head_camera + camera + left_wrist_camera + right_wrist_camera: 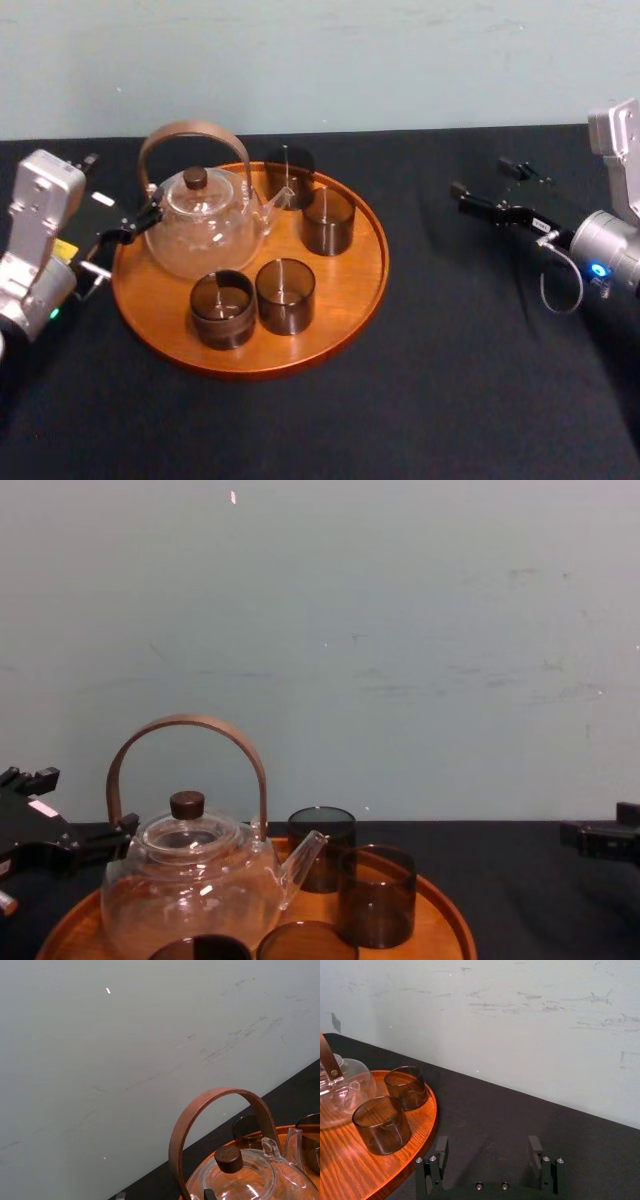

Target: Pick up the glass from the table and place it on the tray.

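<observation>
The round orange-brown tray (355,290) lies left of centre on the black table. Several smoky glasses stand on it, among them one at its back (290,178), one beside that (328,220) and one at the front (285,295). No glass stands on the bare cloth. My right gripper (480,175) hovers open and empty over the table, right of the tray; its fingers (441,1152) frame bare cloth beside the tray's rim (427,1120). Open as well, my left gripper (122,186) sits at the tray's left rim, one fingertip (150,215) close to the teapot.
A clear glass teapot (205,230) with a brown arched handle (195,130) takes up the tray's left half. Black cloth (480,360) stretches to the right and front of the tray. A pale wall (400,630) rises behind the table.
</observation>
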{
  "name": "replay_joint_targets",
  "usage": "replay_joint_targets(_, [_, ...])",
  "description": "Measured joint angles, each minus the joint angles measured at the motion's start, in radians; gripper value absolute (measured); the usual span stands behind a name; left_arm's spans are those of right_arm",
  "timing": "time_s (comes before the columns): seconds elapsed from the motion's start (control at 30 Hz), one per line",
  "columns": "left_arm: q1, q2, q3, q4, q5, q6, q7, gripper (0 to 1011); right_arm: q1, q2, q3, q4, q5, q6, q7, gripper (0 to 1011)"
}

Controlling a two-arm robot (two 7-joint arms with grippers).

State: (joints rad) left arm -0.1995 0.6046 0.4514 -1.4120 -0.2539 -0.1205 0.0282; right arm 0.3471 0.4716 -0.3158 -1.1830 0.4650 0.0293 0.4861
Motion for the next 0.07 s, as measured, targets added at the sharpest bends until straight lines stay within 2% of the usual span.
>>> replay_joint_targets(0.07, [0.000,0.000,0.000,0.000,0.000,0.000,0.000,1010,0.000,0.000,-0.001,0.000,0.000,0.001,0.002,1002])
